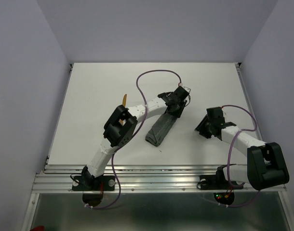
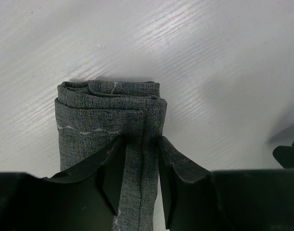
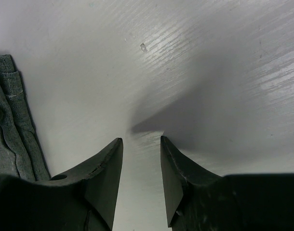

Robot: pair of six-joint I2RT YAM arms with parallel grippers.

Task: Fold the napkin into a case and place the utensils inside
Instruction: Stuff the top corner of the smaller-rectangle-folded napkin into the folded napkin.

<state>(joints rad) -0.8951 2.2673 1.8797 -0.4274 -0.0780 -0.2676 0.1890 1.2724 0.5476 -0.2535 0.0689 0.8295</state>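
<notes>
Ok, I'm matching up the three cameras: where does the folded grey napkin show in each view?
Top external: the folded napkin lies slanted, just right of the picture's centre.
Left wrist: centre-left, running from mid-frame down towards the bottom.
Right wrist: only a strip at the left edge.
Shared landmark: the white table beneath it in all three.

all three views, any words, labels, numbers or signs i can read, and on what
None: no text can be read in any view.
The napkin shows only a pale stitch line, no label.
The white table bears no print.
</notes>
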